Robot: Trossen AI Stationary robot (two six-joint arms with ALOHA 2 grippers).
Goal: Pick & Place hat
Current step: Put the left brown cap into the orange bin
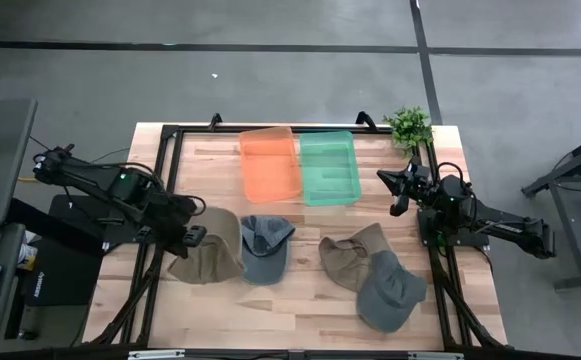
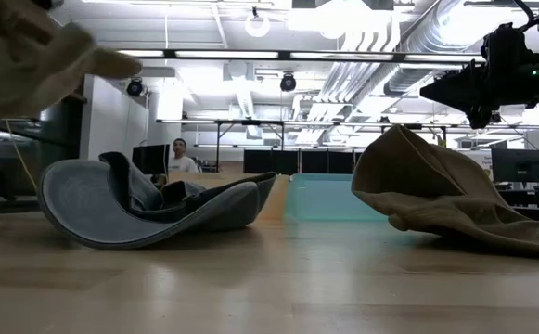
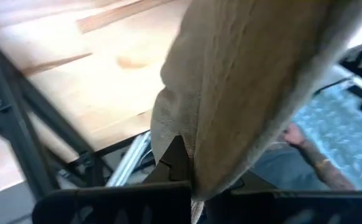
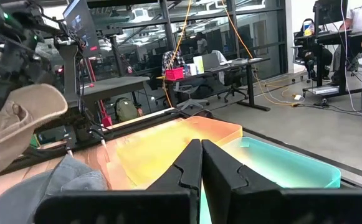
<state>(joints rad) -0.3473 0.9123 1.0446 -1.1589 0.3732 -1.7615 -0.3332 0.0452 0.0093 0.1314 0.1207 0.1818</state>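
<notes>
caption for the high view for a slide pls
Left gripper shut on a tan hat, lifting it; right gripper waits beside the green bin.

Lighting is bright and even from overhead, so the table (image 1: 300, 300) in the high view only gets soft, short shadows under the hats and arms. In the low view the ceiling lights (image 2: 343, 19) blow out to white glare, the tan hat (image 2: 28, 56) up close is a blurry blob, and the nearest strip of tabletop is soft too. The left wrist view is heavily smeared with the tan hat out of focus in the middle, while the right wrist view is crisp, with the bins (image 4: 187, 146) glowing.
</notes>
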